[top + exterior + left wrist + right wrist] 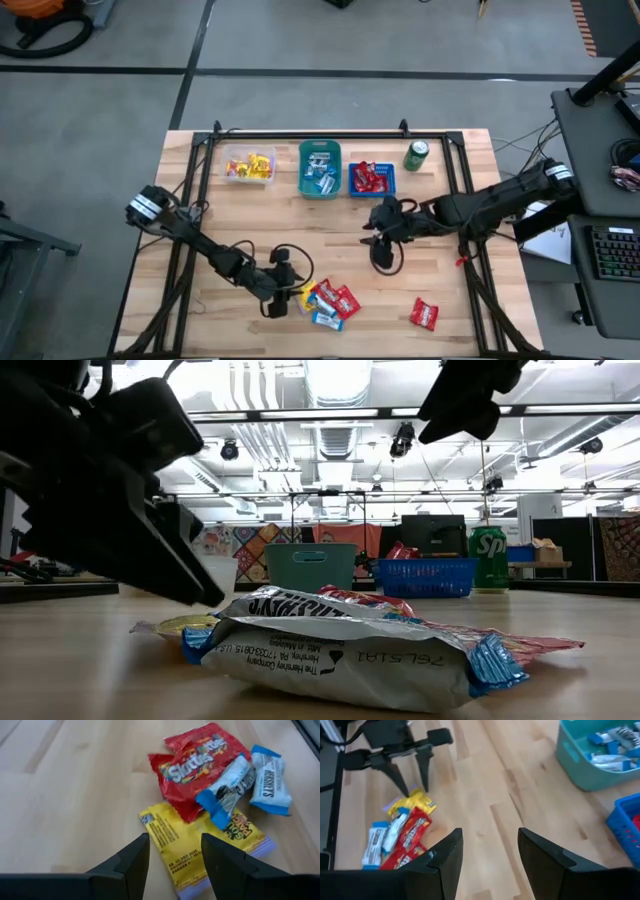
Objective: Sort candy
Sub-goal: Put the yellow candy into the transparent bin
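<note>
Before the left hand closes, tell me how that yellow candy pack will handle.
The yellow candy pack looks flat and crinkly, so probably floppy and light. Its glossy wrapper may slip. A red pack overlaps it, so lifting it may drag that along.

Bare wooden table [300, 225] lies between the three bins [320, 170] and the candy pile [327, 300]. The left gripper [282, 303] blocks the pile's left side; the lone red candy [424, 314] lies clear, well apart.
</note>
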`<action>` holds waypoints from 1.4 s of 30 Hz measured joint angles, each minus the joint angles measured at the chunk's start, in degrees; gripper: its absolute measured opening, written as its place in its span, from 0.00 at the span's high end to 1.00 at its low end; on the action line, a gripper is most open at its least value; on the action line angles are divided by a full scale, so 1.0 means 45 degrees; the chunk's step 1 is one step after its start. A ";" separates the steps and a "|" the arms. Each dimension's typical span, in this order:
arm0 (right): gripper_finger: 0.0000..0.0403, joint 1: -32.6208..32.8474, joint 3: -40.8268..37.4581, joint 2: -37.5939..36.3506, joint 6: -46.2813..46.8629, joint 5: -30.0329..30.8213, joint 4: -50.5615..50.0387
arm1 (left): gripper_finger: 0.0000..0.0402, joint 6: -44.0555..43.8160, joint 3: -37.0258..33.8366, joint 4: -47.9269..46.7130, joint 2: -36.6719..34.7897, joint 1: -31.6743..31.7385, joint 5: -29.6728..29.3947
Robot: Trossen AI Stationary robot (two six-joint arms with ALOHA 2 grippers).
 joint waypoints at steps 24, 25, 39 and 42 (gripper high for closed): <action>0.56 0.0540 -0.0011 0.2415 0.0102 0.0014 0.0257 | 0.96 -0.1414 -0.0155 -0.0760 0.0431 0.0000 -0.0496; 0.56 0.0540 -0.0011 0.2415 0.0102 0.0019 0.0329 | 0.98 -0.1441 -0.0141 -0.0867 0.0431 -0.0003 -0.0537; 0.57 0.0545 -0.0030 0.2628 -0.0037 0.0312 0.1184 | 1.00 -0.1385 -0.0218 -0.4685 -0.2144 -0.0044 -0.2184; 0.57 0.0545 -0.0030 0.2653 -0.0038 0.0378 0.1209 | 1.00 -0.1477 -0.0209 -0.5974 -0.3322 -0.0044 -0.2805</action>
